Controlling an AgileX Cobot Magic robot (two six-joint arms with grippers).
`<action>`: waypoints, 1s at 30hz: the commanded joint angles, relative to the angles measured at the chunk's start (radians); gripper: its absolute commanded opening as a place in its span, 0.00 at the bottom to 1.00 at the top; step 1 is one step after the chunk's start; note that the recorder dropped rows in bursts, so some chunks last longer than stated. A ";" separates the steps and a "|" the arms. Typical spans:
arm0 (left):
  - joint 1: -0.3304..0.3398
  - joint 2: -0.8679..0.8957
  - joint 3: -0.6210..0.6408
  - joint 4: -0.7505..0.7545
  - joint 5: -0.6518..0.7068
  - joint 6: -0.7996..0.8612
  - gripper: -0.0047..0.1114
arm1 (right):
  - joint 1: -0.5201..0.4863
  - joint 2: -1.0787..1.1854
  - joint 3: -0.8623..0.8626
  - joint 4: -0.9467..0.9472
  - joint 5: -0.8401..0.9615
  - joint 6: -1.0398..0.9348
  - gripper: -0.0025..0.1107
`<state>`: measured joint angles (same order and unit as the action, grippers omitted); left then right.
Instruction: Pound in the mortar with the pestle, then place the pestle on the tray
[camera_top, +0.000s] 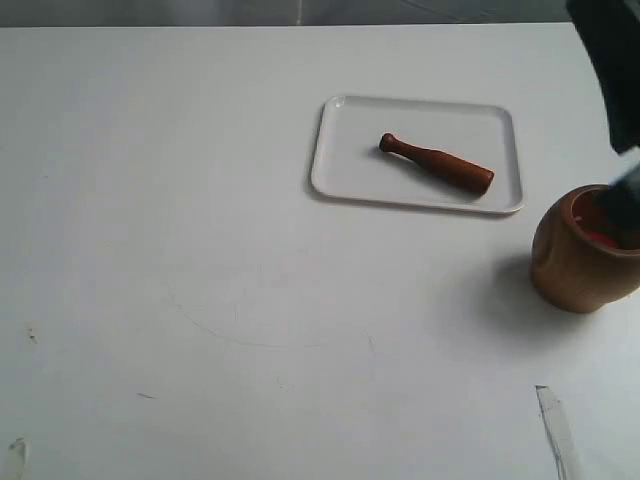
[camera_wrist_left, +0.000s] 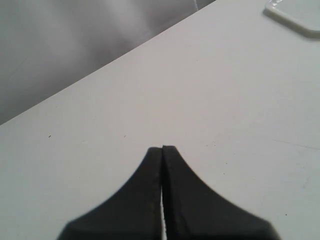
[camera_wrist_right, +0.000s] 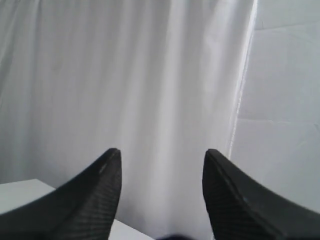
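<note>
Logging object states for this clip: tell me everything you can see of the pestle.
The pestle is a short reddish-brown club, wood by its look, with a small dark knob on its narrow handle and a thicker blunt end. It lies flat inside the white tray, slanted in the exterior view, knob up-left, thick end down-right. Only the tray touches it.

I am counting one tray (camera_top: 350, 150), one pestle (camera_top: 436, 163) and one mortar (camera_top: 570, 265), all on one counter (camera_top: 200, 250). I am also seeing two hands: one left hand (camera_wrist_left: 162, 148) and one right hand (camera_wrist_right: 162, 151), one in each wrist view. Two pale strips are showing on the counter too.
</note>
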<state>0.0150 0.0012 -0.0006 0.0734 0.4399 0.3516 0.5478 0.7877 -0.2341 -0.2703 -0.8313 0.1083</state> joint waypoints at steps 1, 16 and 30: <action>-0.008 -0.001 0.001 -0.007 -0.003 -0.008 0.04 | -0.003 -0.153 0.122 -0.015 -0.031 0.027 0.43; -0.008 -0.001 0.001 -0.007 -0.003 -0.008 0.04 | 0.000 -0.497 0.234 -0.173 0.432 0.244 0.43; -0.008 -0.001 0.001 -0.007 -0.003 -0.008 0.04 | 0.001 -0.511 0.234 -0.105 0.867 0.524 0.02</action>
<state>0.0150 0.0012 -0.0006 0.0734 0.4399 0.3516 0.5478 0.2828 -0.0033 -0.3878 0.0284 0.6275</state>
